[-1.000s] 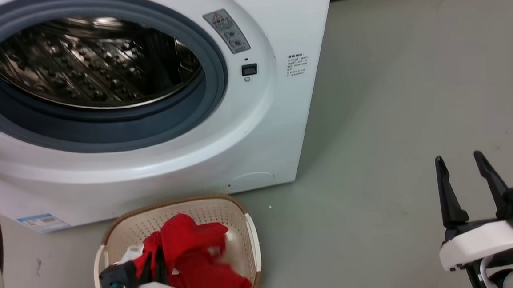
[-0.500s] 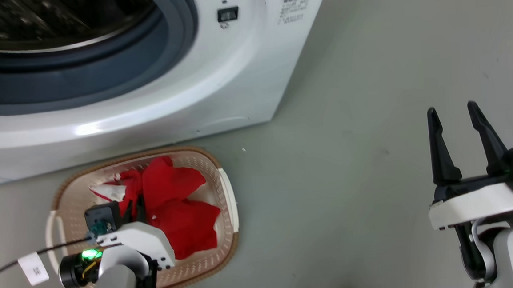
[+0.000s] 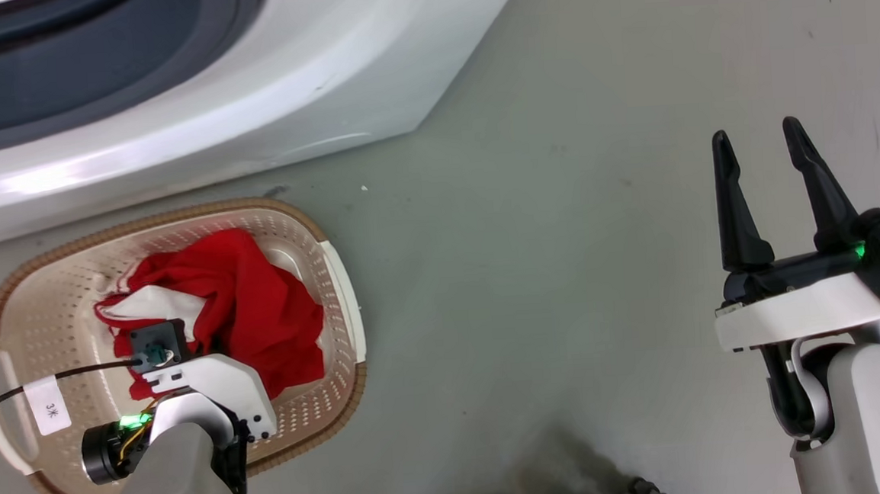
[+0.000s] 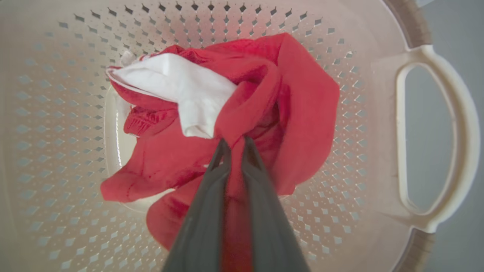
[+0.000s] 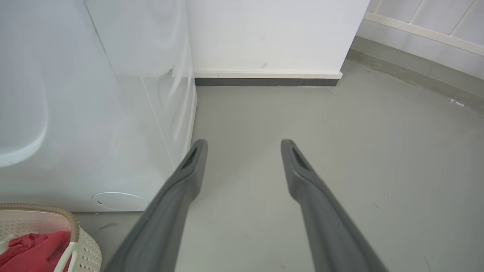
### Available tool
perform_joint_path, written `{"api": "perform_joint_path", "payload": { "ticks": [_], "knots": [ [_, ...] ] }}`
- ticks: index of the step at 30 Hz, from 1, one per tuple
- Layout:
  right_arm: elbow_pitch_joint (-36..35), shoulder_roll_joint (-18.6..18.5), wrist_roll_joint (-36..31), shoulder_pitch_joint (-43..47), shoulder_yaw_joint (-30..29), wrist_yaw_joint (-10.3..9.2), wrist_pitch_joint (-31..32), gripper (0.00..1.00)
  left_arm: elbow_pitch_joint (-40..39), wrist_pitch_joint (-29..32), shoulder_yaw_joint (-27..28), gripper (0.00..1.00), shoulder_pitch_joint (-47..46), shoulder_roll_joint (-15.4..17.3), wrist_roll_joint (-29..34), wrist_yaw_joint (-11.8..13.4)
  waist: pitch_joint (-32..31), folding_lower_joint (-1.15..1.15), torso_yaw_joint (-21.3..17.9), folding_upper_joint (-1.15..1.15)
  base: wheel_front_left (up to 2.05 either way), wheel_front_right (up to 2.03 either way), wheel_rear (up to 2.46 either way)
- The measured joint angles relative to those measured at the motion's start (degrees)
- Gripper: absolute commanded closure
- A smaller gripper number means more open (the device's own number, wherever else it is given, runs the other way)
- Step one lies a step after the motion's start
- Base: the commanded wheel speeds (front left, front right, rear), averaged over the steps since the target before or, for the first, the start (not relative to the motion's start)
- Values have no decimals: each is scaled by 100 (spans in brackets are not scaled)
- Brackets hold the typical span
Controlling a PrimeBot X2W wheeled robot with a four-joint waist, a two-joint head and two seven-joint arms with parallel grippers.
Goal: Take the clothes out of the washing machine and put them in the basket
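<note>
1. The left gripper [image 4: 234,142] points down into the basket [image 3: 341,283]. Its two fingers are closed tight on a red fold of the clothes [image 4: 298,113].
2. The clothes lie inside the basket, red with one white patch on top.
3. The right gripper [image 3: 755,130] is well to the right of the basket, above the grey floor [image 3: 560,217]. Its fingers are apart and hold nothing.
4. The washing machine [image 3: 262,90] stands just behind the basket, white, with its grey door ring showing.
</note>
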Motion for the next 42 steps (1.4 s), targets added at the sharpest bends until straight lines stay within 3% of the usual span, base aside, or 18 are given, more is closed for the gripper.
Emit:
{"api": "perform_joint_path", "payload": {
  "ticks": [10, 12, 13, 14, 28, 42],
  "knots": [
    [79, 1, 70, -131, 98, 0, -83, 0, 687, 9, 51, 100, -210, 25, -157, -94, 285, 0, -214, 0, 0, 0, 0],
    [111, 0, 64, -152, 74, 0, -96, 0, 724, -21, 48, 58, -216, 45, -196, -113, 283, 0, -231, 0, 0, 0, 0],
    [134, 0, 52, -151, 58, 0, -97, 0, 743, -22, 57, 5, -216, 44, -208, -122, 265, 0, -229, 0, 0, 0, 0],
    [152, 0, 42, -151, 45, 0, -98, 0, 757, -26, 63, 0, -216, 42, -220, -122, 242, -1, -223, 0, 0, 0, 0],
    [380, 2, -90, 83, 68, 0, -63, 0, 657, -282, 62, 0, 303, -152, -304, -248, -764, -1, -17, 0, 0, 0, 0],
    [278, 2, -286, 907, 64, 0, 360, 0, -1413, -299, 154, 0, 1276, -141, 248, -330, -2282, -2, 481, 0, 0, 0, 0]
  ]
}}
